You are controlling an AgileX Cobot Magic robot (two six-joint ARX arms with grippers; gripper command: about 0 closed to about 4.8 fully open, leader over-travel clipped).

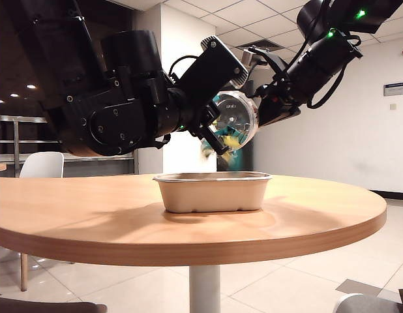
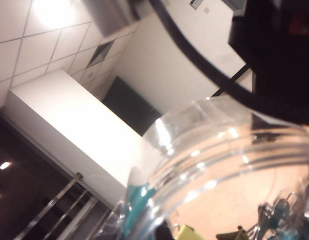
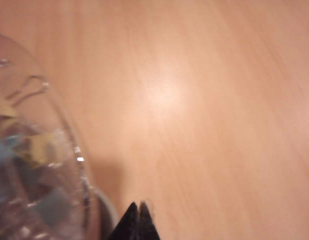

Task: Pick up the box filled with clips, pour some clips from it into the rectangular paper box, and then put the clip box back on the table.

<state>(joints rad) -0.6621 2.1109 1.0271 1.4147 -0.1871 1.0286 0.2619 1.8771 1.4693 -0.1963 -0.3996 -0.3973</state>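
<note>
My left gripper is shut on the rim of the box filled with clips, a clear round jar held tilted on its side in the air above the rectangular paper box. That beige tray stands in the middle of the table. Yellow and teal clips lie in the jar's lower side. The lower right of the left wrist view is filled by the jar with clips inside. My right gripper is shut and empty, close beside the jar, over the bare table.
A white chair stands behind the table at the far left. Both arms hang above the tray, the left arm's bulk over the table's left half. The table's rounded edge faces the exterior camera.
</note>
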